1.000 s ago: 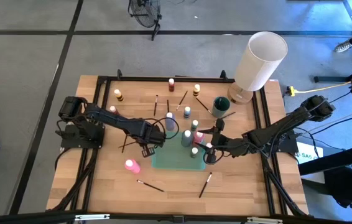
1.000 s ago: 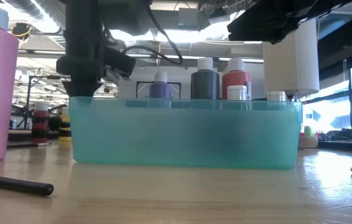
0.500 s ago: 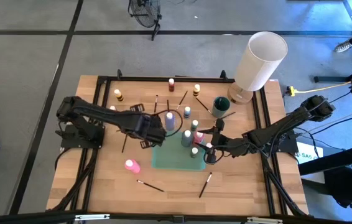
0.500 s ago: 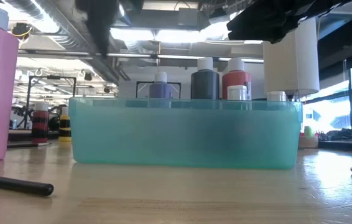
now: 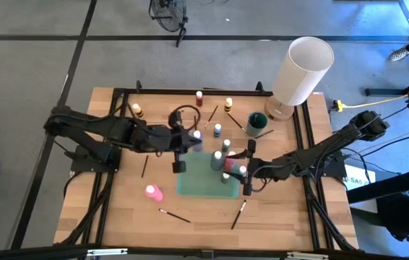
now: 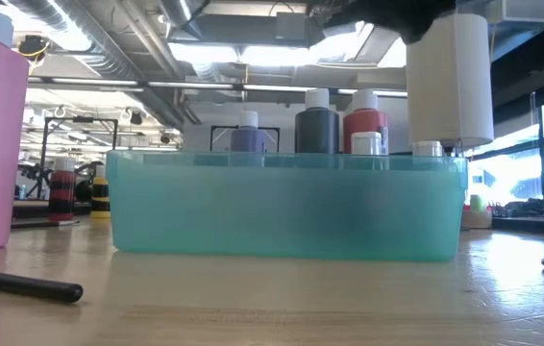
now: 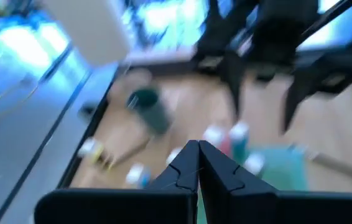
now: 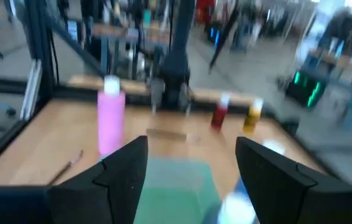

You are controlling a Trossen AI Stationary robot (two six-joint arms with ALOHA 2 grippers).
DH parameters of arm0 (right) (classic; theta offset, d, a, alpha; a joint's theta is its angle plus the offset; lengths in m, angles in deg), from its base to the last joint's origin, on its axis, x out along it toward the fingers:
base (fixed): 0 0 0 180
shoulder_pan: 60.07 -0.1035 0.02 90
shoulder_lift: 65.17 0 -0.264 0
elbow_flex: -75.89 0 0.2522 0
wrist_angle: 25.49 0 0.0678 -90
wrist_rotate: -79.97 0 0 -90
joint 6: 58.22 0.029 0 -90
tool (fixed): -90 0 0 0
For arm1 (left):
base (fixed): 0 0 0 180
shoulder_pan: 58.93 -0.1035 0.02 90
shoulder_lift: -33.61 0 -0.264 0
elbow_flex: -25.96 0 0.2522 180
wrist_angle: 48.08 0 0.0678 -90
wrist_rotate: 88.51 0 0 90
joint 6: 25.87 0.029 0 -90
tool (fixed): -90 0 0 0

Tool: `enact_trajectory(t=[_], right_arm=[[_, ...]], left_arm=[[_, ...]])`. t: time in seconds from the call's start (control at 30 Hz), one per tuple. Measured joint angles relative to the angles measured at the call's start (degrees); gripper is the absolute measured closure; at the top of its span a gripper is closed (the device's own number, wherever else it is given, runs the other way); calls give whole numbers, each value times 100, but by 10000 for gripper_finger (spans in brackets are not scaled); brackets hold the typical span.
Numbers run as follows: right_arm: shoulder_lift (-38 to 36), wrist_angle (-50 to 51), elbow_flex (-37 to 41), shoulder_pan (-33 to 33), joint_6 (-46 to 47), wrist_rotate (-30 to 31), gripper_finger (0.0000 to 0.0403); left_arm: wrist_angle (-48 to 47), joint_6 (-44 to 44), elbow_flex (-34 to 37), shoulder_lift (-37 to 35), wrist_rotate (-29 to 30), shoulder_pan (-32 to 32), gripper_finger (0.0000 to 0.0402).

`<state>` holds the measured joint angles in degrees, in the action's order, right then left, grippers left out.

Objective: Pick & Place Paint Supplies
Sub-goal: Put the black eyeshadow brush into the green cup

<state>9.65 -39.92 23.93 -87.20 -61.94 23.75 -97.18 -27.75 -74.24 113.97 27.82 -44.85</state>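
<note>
The left gripper [image 5: 178,157] hangs beside the teal tray [image 5: 190,186] with its fingers [image 7: 188,167] pressed together, holding nothing. The right gripper [image 5: 248,167] spreads its fingers [image 8: 123,163] apart over the tray's right end, just beside the bottles [image 5: 217,160] standing inside. A pink bottle [image 5: 152,192] stands apart on the desk [image 5: 118,209].

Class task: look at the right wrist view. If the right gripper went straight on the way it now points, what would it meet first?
Probably the left arm; the teal tray lies below the path of the right gripper. The pink bottle stands off to one side, farther on. Depth is hard to judge.
</note>
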Motion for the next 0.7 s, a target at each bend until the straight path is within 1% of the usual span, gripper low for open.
enact_trajectory(t=[0.13,0.23,0.33,0.47,0.6,0.7], right_arm=[[-2,-921,-2,-2,-742,-6,155],[-2,-1431,-2,-2,-1118,-13,155],[-2,-1689,-2,-1,-1286,-216,155],[-2,-1944,-2,9,-1608,-501,155],[-2,-2165,-2,20,-2021,-534,155],[-2,-2341,-2,58,-2223,-546,155]], left_arm=[[1625,445,630,-23,-857,-35,400],[2832,735,1022,3,-1264,-33,400],[3665,988,1386,21,-1449,-35,400],[4774,1122,1880,22,-1477,-81,400],[5561,1260,2173,22,-1751,-176,400],[5778,1207,2265,24,-1899,-297,400]])
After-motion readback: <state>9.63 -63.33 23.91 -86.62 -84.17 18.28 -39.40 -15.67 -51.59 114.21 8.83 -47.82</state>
